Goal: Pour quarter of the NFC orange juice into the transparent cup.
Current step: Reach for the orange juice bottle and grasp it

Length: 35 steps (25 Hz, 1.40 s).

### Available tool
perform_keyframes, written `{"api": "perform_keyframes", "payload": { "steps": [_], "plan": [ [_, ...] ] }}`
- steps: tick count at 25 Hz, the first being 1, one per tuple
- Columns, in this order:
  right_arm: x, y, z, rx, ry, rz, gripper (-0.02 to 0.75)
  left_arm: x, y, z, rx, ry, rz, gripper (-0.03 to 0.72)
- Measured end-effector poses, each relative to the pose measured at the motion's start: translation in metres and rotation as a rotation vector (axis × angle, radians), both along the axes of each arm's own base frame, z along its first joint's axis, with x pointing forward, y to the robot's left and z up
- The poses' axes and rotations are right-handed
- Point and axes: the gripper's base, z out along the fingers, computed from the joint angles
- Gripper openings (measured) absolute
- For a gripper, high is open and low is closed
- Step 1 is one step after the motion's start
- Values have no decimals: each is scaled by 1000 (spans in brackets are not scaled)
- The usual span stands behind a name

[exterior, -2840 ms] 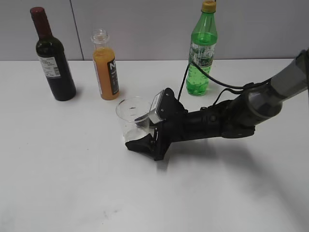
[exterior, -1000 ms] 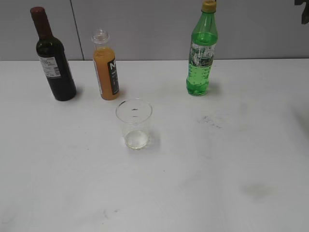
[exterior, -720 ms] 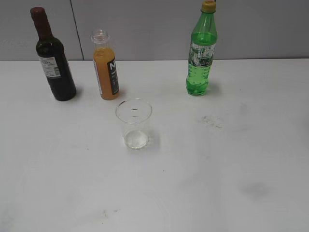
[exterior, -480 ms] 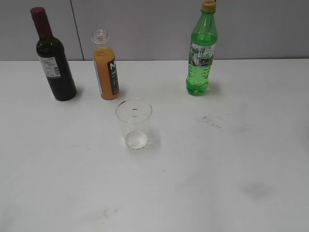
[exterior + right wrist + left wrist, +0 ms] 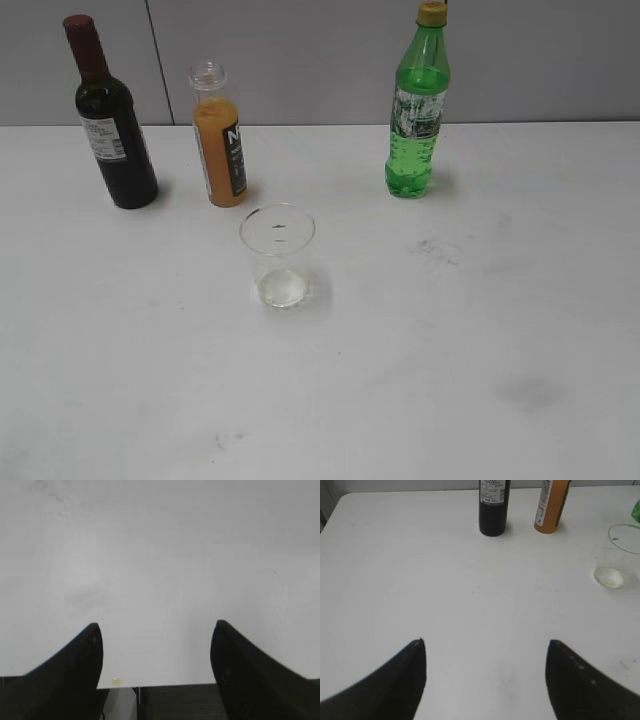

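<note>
The NFC orange juice (image 5: 219, 140) stands uncapped and upright at the back left of the white table (image 5: 450, 350); its lower part shows in the left wrist view (image 5: 551, 507). The transparent cup (image 5: 278, 256) stands upright and empty in front of it, and shows at the right edge of the left wrist view (image 5: 615, 555). My left gripper (image 5: 485, 652) is open and empty over bare table, well short of the bottles. My right gripper (image 5: 156, 642) is open and empty over the table's near edge. Neither arm shows in the exterior view.
A dark wine bottle with a red top (image 5: 110, 120) stands at the far back left, also in the left wrist view (image 5: 494, 507). A green soda bottle (image 5: 417, 105) stands at the back right. The table's front edge (image 5: 200, 684) shows in the right wrist view.
The right arm, which was at the cup with its fingers around it, has let go and drawn back out of the exterior view. The cup stays upright where it stood.
</note>
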Motion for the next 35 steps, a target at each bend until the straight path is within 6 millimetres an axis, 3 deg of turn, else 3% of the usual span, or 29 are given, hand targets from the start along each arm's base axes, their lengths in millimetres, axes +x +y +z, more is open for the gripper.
{"api": "perform_keyframes", "payload": {
  "steps": [9,17,24,35],
  "plan": [
    [-110,-7,-44,9,-149,1,519,0,0,0,0,0,0,567],
    [-166,-10,-81,21,-336,2,519,0,0,0,0,0,0,567],
    [-192,-12,-84,31,-506,3,519,0,0,0,0,0,0,567],
    [-182,-10,-84,94,-611,-33,519,0,0,0,0,0,0,567]
  ]
}}
